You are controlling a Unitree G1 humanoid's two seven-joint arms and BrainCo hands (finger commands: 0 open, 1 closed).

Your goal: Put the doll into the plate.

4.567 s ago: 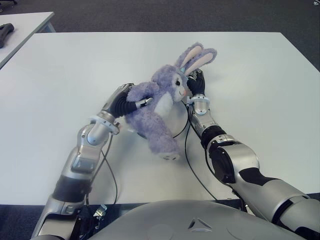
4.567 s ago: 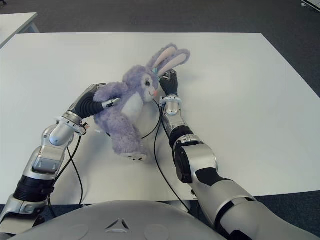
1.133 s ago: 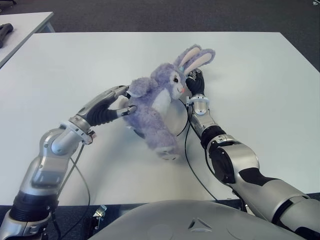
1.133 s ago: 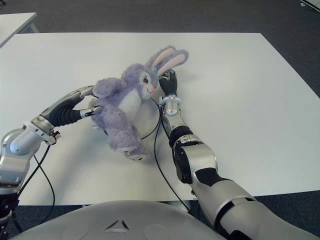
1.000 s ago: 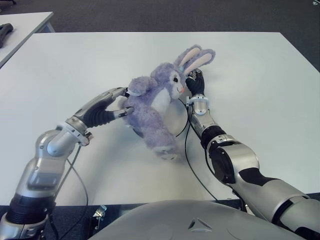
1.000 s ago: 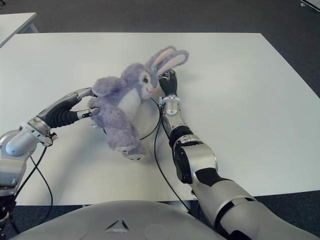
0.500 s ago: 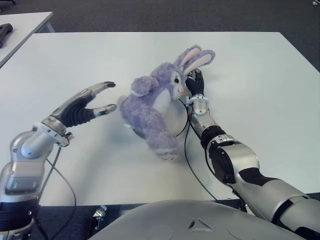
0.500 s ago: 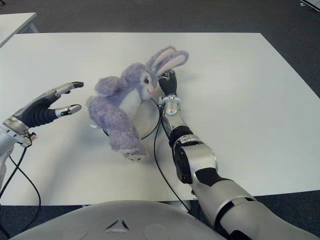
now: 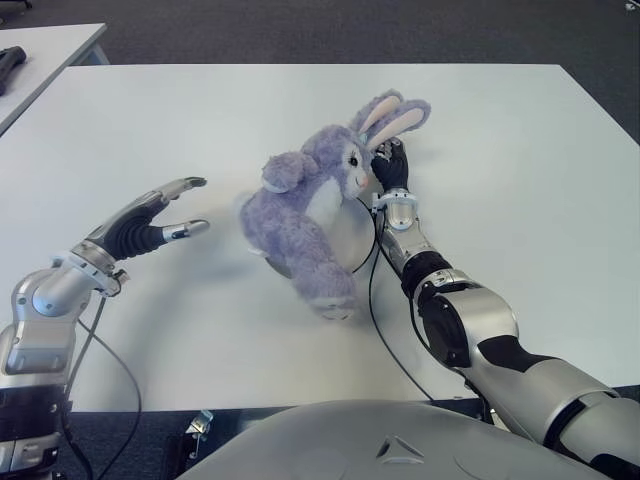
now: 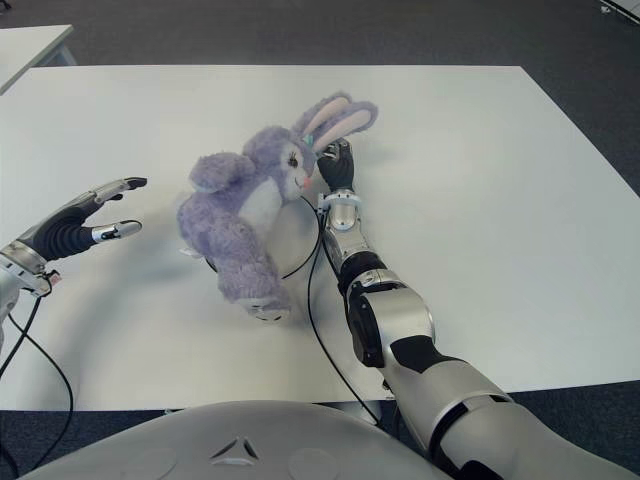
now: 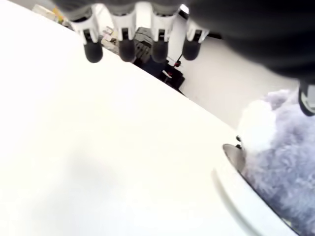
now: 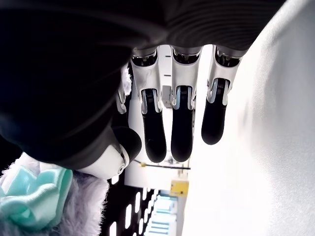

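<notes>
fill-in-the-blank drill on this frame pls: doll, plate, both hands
1. The purple bunny doll lies across the ____.
2. The left hand is open and holds ____.
3. The right hand shows just beside the doll's ____.
4. Plate and doll sit on a ____ table.

Missing words: plate; nothing; head; white

The left hand (image 9: 150, 222) is now drawn back to the left, well apart from the doll (image 9: 310, 215), which had been gripped by it earlier; its fingers (image 11: 126, 48) are spread and nothing is held. The doll is left slumped a little lower across the plate (image 9: 348, 236).
</notes>
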